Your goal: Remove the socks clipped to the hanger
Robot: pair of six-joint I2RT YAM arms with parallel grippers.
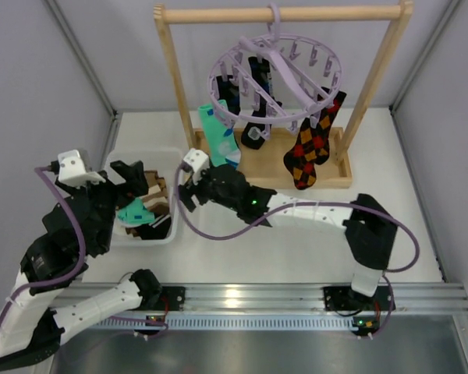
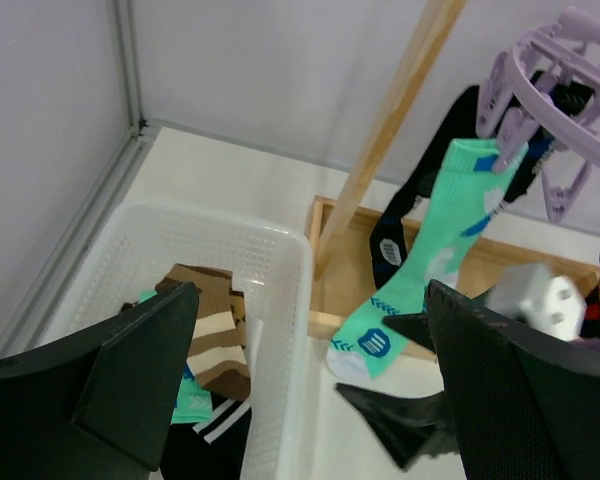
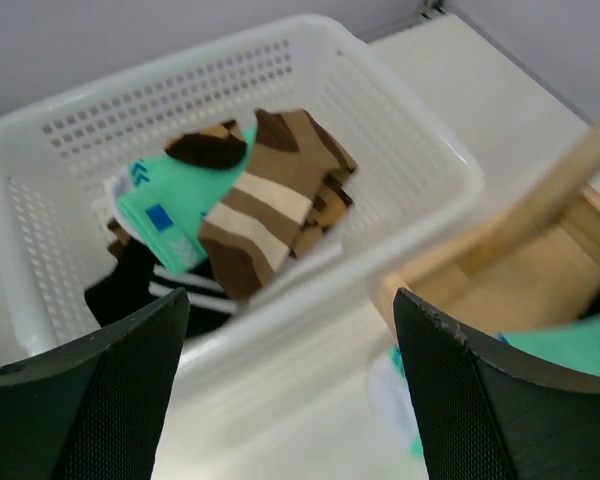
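The lavender hanger point(image 1: 274, 74) hangs from the wooden rack's top bar. A teal-and-white sock point(image 1: 218, 136), black socks point(image 1: 253, 109) and a red, orange and black argyle sock point(image 1: 312, 144) are clipped to it. My left gripper point(image 1: 140, 191) is open and empty over the white basket point(image 1: 121, 160). My right gripper point(image 1: 185, 189) is open and empty beside the basket's right wall, just below the teal sock's toe. In the left wrist view the teal sock point(image 2: 420, 270) hangs ahead between my open fingers point(image 2: 140, 370). The right wrist view is blurred.
The basket point(image 3: 420, 130) holds a brown striped sock point(image 3: 270, 200), a teal sock point(image 3: 170, 215) and a black sock with white stripes point(image 3: 130, 285). The wooden rack point(image 1: 171, 86) has a tray base point(image 1: 339, 175) and stands to the right of the basket. Grey walls close in the table.
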